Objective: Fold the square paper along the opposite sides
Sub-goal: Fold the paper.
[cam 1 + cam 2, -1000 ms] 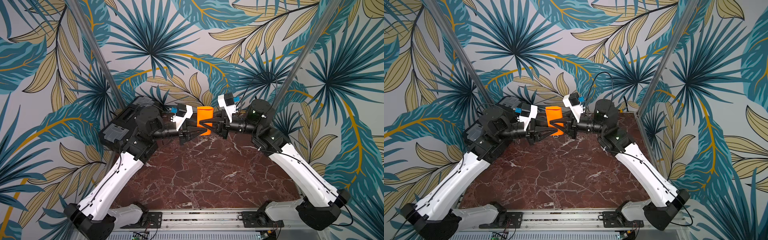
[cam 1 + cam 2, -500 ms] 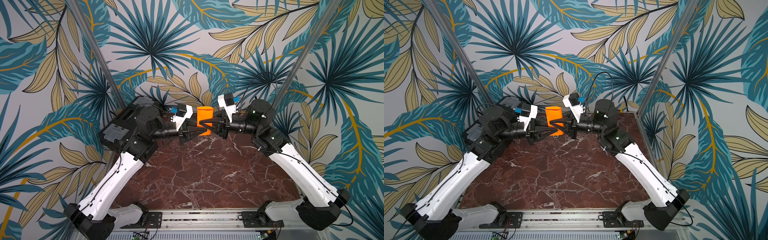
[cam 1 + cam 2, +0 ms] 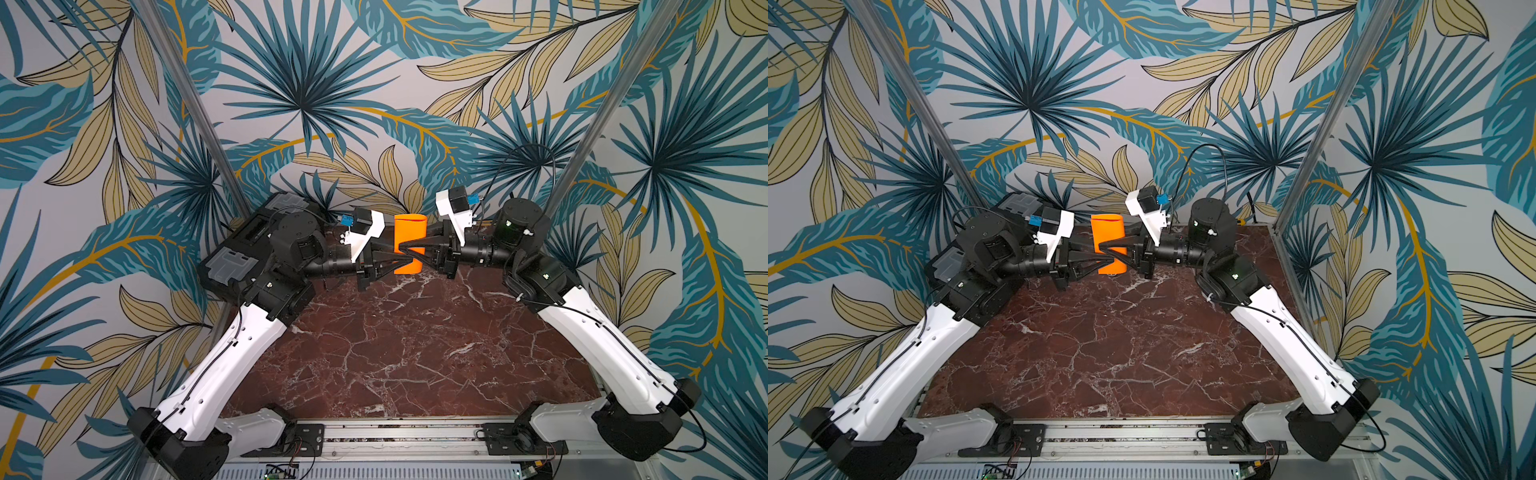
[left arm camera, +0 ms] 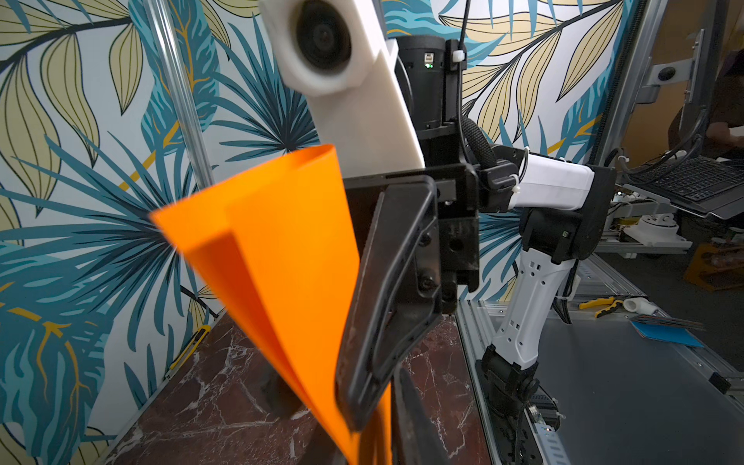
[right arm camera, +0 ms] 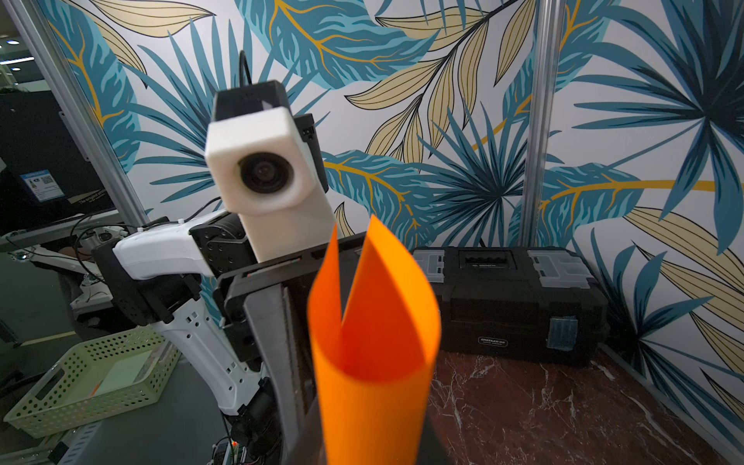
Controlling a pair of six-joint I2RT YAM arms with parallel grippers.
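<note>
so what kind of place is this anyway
Probably a robotics lab cell: a marble-look table framed by aluminium posts and a printed leaf backdrop, with a laptop and a black toolbox nearby.

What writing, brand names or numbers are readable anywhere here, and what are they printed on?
No text reads clearly.
Black toolbox, front badge: lettering too blurred to read.
Blue sticker with a square code: too small to read.
The square paper: blank.
</note>
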